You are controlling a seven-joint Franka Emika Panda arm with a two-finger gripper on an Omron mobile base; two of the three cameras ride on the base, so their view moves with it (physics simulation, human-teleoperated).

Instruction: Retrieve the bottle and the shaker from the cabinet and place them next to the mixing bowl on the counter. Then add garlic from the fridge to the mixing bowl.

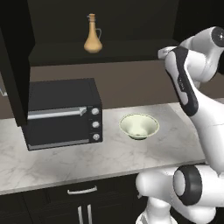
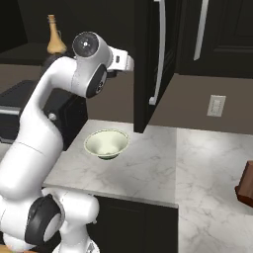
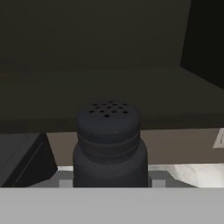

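Brown wall [image 1: 131,83] behind – black toaster oven [image 1: 63,113], white wall socket [image 2: 216,105].

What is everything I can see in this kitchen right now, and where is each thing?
bottle: one, tan-orange, upright on the shelf of the open cabinet
shaker: one, nearly black, close up in the hand view, between the gripper's fingers
mixing bowl: one, pale cream-green, on the counter right of the oven
oven: one, black box with silver handle and three knobs, on the counter
cabinet door: one, black, swung open at left
wall outlet: one, white, on the brown wall
drawer handle: one, silver, under the counter
robot arm: one, white with dark joints, raised above the counter
gripper: one, shut on the shaker
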